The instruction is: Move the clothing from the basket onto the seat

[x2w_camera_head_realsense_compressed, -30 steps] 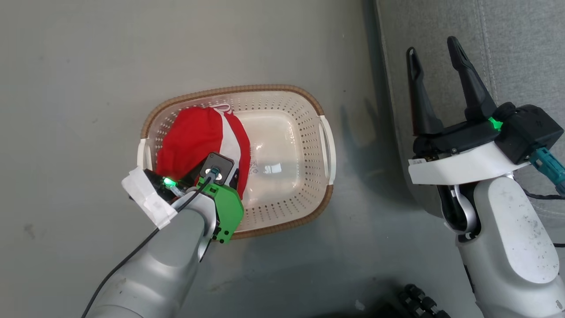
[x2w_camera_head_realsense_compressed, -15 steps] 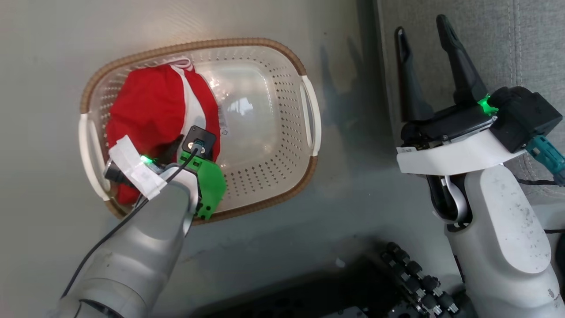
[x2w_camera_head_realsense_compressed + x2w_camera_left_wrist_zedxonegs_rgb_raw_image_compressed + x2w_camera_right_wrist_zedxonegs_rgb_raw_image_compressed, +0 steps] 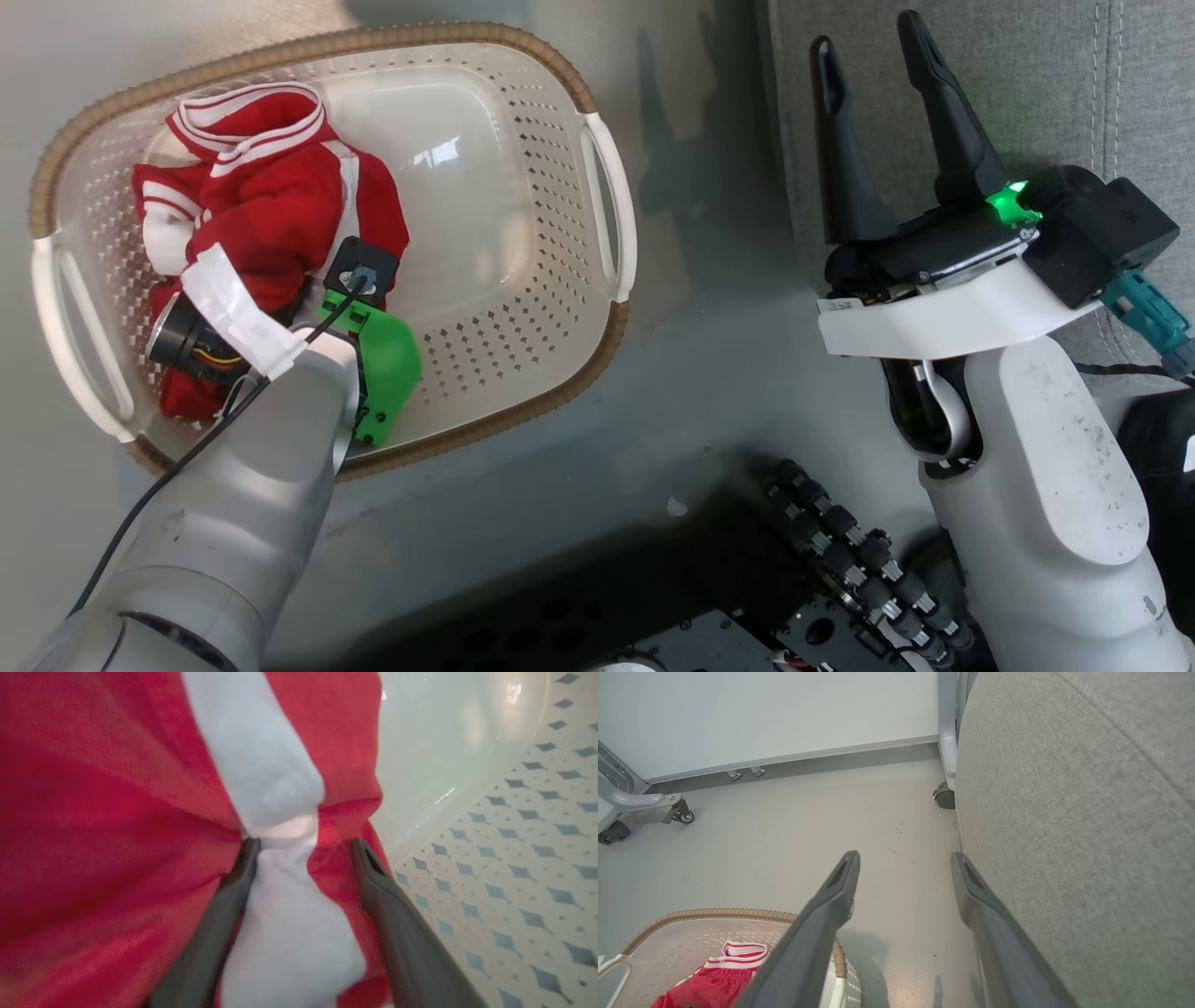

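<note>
The red clothing (image 3: 271, 187) with white bands is lying bunched at the left end of the cream perforated basket (image 3: 523, 308), which is standing on the grey floor (image 3: 709, 327) beside the light-grey seat (image 3: 1027, 75). The left gripper (image 3: 306, 844) is pressing into the fabric with its fingers spread apart, a white band bulging between them, unclamped. The right gripper (image 3: 866, 33) is hovering at the seat's edge, fingers apart, holding nothing.

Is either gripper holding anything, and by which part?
Nothing is held. The left gripper stands open astride the white band of the red garment in the basket; the right gripper is open and empty.
</note>
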